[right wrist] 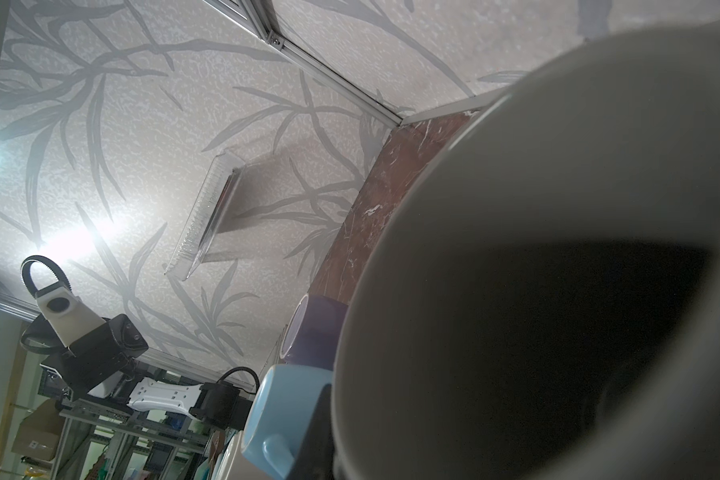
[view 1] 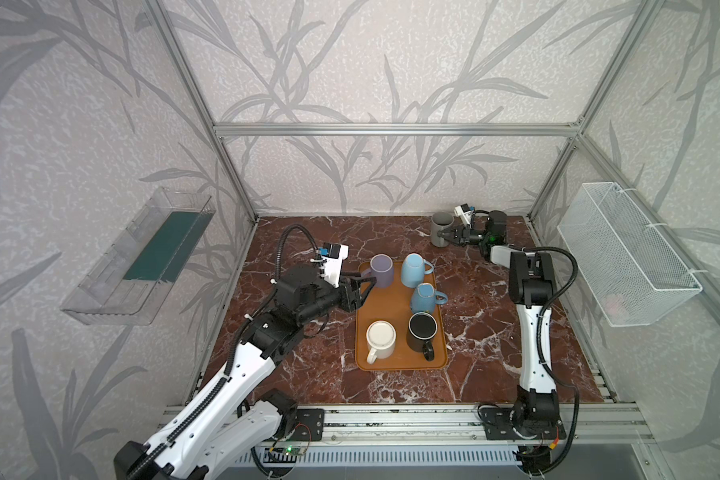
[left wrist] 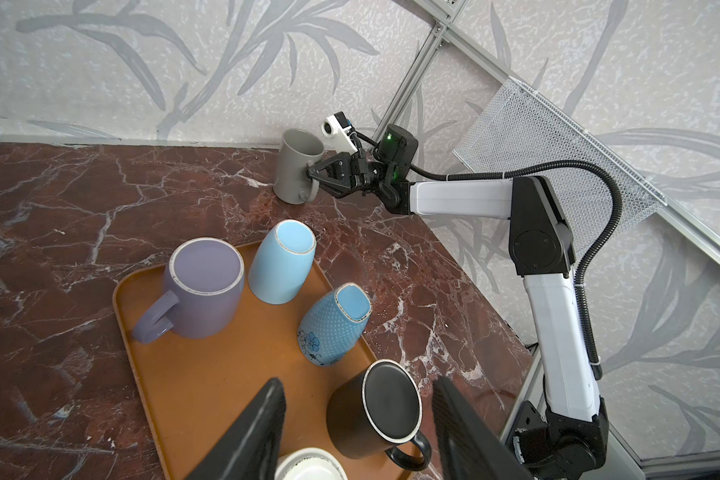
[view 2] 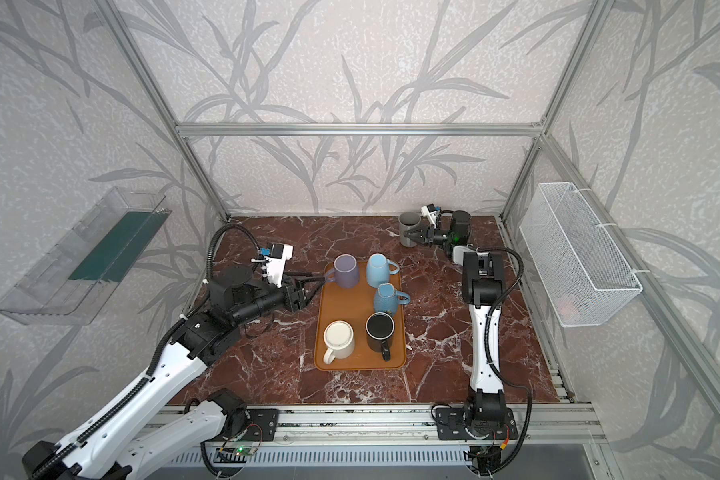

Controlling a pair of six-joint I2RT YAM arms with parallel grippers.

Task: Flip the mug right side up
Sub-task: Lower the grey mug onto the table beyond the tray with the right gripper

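Nearest us on the bench (view 1: 308, 374), the tray (view 1: 400, 365) carries five mugs, every one bottom up. Front row: white mug (view 1: 380, 338) on the left, black mug (view 1: 422, 330) on the right, both handles pointing our way. Behind the black one sits the dotted mug (view 1: 424, 297) (a flower print shows on it in the left wrist view), and past that the blue mug (view 1: 413, 270). In the tray's far left corner is the purple mug (view 1: 382, 271), handle out towards the left arm. And there's the left hand (view 1: 366, 291), hovering over the tray's left edge high up, well short of that handle, released, jaws apart with nothing between them. Now the far right of the bench, well clear of the tray: the grey mug (view 1: 441, 228) stands mouth up on the bench, close to the back wall. The right hand (view 1: 444, 235) reaches in level from the right, clenched on its handle, and its wrist camera stares into the mug's dark hollow.
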